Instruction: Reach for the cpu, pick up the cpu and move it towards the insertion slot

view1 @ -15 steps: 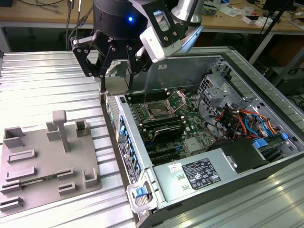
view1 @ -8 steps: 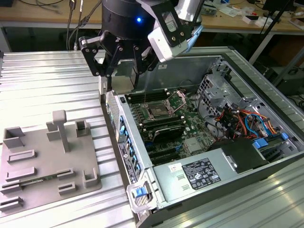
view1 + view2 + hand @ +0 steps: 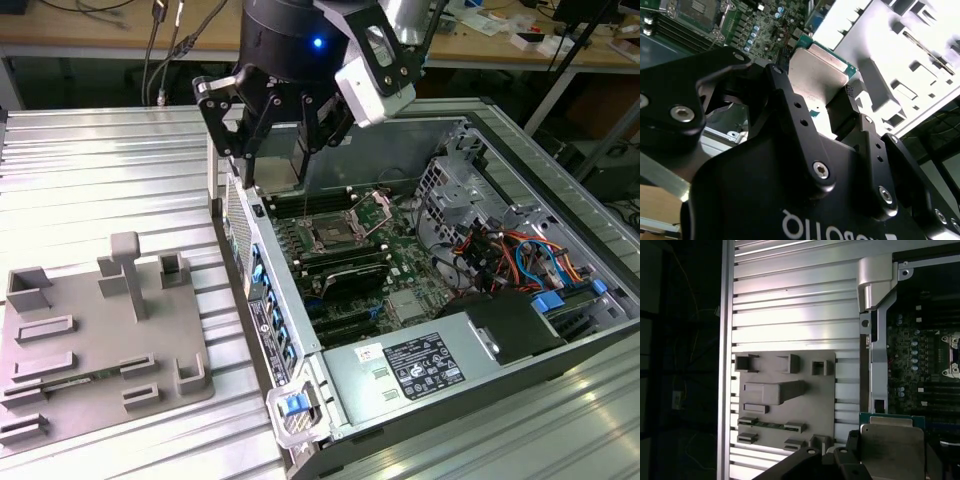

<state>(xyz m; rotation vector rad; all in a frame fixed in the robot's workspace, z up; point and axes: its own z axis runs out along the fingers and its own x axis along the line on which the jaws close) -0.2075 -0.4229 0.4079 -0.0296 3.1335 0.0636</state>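
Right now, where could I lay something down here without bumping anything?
The ribbed table is bare on the exterior view's left, behind the grey fixture plate. Another bare strip lies in front of the computer case. Inside the case is crowded, and the gripper hangs there holding the cpu.

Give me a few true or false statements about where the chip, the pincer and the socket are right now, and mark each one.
1. The black pincer holds the flat square silver-topped cpu. True.
2. The cpu lies on the grey plastic fixture plate. False: it is lifted off the plate, in the pincer.
3. The cpu is seated in the square metal-framed insertion slot. False: the slot stands open and the cpu is in the pincer.
4. In the exterior view the pincer hangs over the open computer case. True.
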